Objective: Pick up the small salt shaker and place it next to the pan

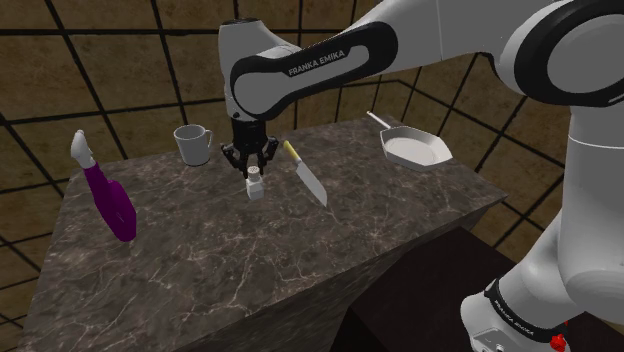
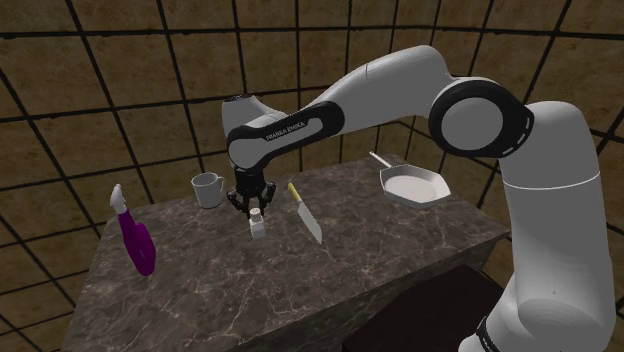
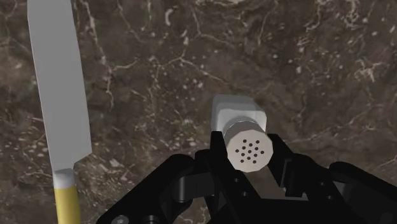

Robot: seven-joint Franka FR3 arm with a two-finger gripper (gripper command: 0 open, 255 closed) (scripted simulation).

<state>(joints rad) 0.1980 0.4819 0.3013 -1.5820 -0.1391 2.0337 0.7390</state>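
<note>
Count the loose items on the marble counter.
5: purple spray bottle at the shoulder view's left, mug at the back, salt shaker right under the gripper, yellow-handled knife beside it, pan at the far right. None looks hidden.

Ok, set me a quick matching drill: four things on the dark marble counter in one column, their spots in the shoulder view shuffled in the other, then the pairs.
Things:
1. small white salt shaker
2. purple spray bottle with white nozzle
3. white mug
4. pale grey frying pan

Places:
A. shoulder view's far right
B. right under the black claw
C. shoulder view's far left
D. just left of the claw, toward the back

Pairs: 1-B, 2-C, 3-D, 4-A
</note>
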